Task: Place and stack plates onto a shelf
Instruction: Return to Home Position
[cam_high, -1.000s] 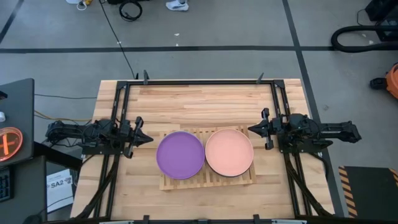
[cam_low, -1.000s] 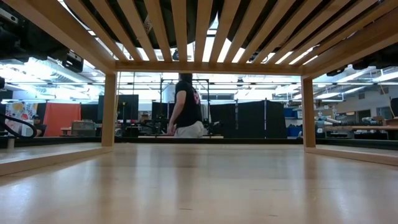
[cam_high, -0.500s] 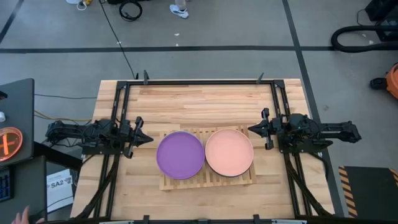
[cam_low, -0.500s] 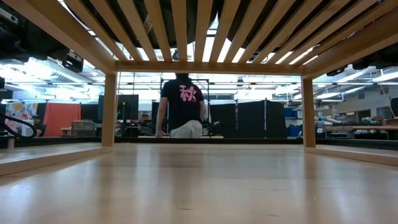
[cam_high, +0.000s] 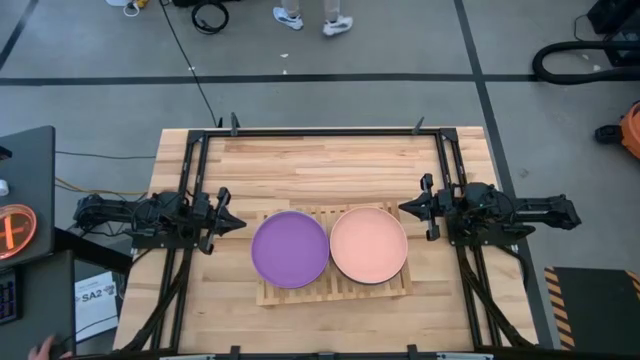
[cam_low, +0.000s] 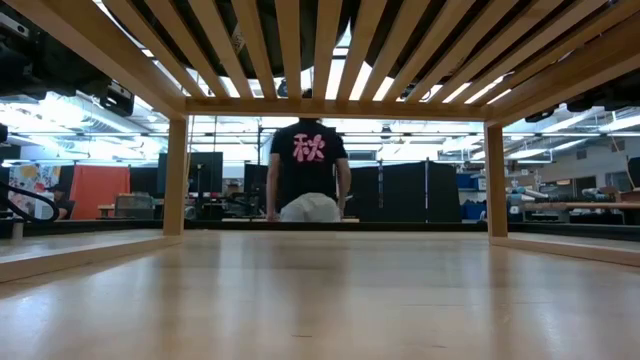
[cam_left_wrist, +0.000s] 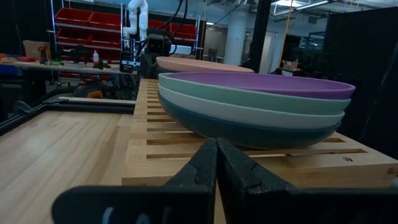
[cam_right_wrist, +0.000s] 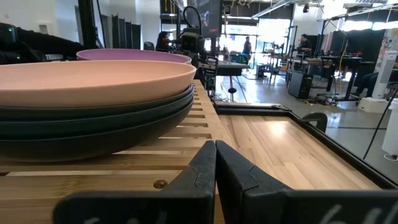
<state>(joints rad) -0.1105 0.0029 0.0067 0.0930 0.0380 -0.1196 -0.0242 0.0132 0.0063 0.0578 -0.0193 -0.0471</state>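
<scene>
- The light wooden slatted shelf (cam_high: 333, 291) lies on the pale wooden desk (cam_high: 320, 170), toward its front edge. Two stacks of plates are carried on it side by side.
- From above only the top dishes are seen: the round matte purple plate (cam_high: 290, 249) on the left and the round matte salmon pink plate (cam_high: 368, 244) on the right. Everything beneath them is covered.
- In the left wrist view a mint green plate (cam_left_wrist: 249, 99), a pale blue-white plate (cam_left_wrist: 261, 116) and a dark teal plate (cam_left_wrist: 261, 134) are made out under the purple one.
- In the right wrist view dark plates (cam_right_wrist: 93, 118) are seen under the pink one; their number and colours cannot be told.
- The left tool (cam_high: 232, 222) is held just beside the shelf's left end, its fingers pressed together on nothing. The right tool (cam_high: 408, 208) is held the same way at the right end.
- In the low view only the shelf's underside is shown. A person in a black shirt (cam_low: 308, 165) stands beyond it, with the head hidden by the frame.
</scene>
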